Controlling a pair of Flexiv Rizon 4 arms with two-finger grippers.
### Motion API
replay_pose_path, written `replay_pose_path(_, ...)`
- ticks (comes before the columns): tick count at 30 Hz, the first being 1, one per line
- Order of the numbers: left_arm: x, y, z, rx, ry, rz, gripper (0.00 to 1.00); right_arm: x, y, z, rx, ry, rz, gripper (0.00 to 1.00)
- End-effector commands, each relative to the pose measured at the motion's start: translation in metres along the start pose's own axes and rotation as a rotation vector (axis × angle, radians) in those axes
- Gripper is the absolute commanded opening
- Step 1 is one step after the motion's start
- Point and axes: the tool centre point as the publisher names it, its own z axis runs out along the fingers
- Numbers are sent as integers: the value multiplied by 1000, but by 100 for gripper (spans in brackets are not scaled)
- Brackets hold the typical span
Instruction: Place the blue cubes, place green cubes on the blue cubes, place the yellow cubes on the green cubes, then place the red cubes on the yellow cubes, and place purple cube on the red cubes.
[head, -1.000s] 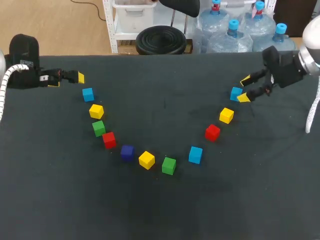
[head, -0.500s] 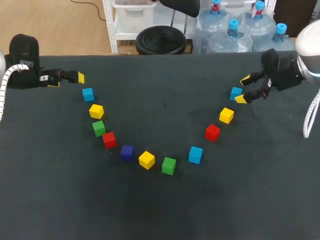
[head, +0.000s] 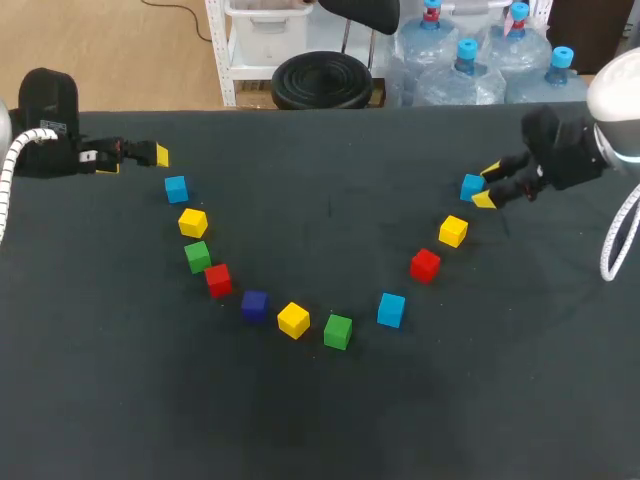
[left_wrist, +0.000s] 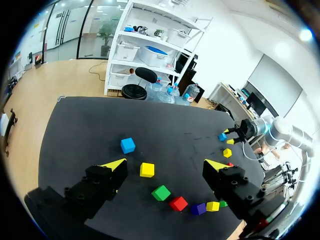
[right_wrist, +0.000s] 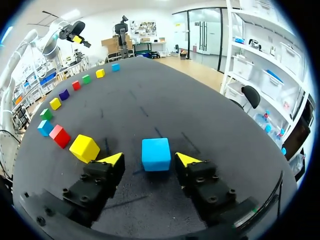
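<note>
My right pincer (head: 487, 186) hangs at the right end of the curved row of cubes on the black table (head: 330, 420). From the head view I see only that its two yellow tips stand just beside the end blue cube (head: 472, 186). Whether the cube lies inside the gap I cannot tell from there. My right wrist view settles it. The end blue cube (right_wrist: 156, 154) sits on the table between the fingers of my right pincer (right_wrist: 150, 161), with a strip of dark table on either side. The fingers are spread wide and touch nothing. Just beside one finger lies a yellow cube (right_wrist: 84, 148), and past it a red cube (right_wrist: 60, 136).

My left pincer (head: 135, 161) is at the table's far left edge, near the left blue cube (head: 176, 188). The head view shows only one of its tips plainly, so its spread is hard to read there. In the left wrist view my left pincer (left_wrist: 165, 165) has its fingers far apart and grips nothing. The left blue cube (left_wrist: 128, 145), a second yellow cube (left_wrist: 147, 169) and a green cube (left_wrist: 160, 192) lie on the table ahead of it.

The head view takes in the whole arc. Every cube rests singly on the table, none stacked. The purple cube (head: 254, 305) and the third blue cube (head: 391, 309) lie along the arc's near stretch.
</note>
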Motion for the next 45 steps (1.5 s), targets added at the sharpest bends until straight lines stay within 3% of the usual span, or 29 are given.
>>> replay_pose_path(1, -1, -1, 0, -6, 6, -1, 100, 1, -1, 4, -2, -4, -2, 54)
replay_pose_path(12, -1, -1, 0, -6, 6, -1, 100, -3, -2, 4, -4, -6, -12, 42)
replay_pose_path(13, -1, -1, 0, -6, 6, -1, 100, -3, -2, 4, -4, -6, -12, 37)
replay_pose_path(15, -1, -1, 0, -6, 6, -1, 100, -3, -2, 4, -5, -8, -13, 0)
replay_pose_path(26, -1, -1, 0, -6, 6, -1, 100, -12, 1, -2, -17, -16, -49, 0)
replay_pose_path(37, -1, -1, 0, -6, 6, -1, 100, -58, 22, -9, -91, -7, -203, 0)
replay_pose_path(45, -1, -1, 0, -6, 6, -1, 100, -86, 55, -3, -128, 3, -269, 0)
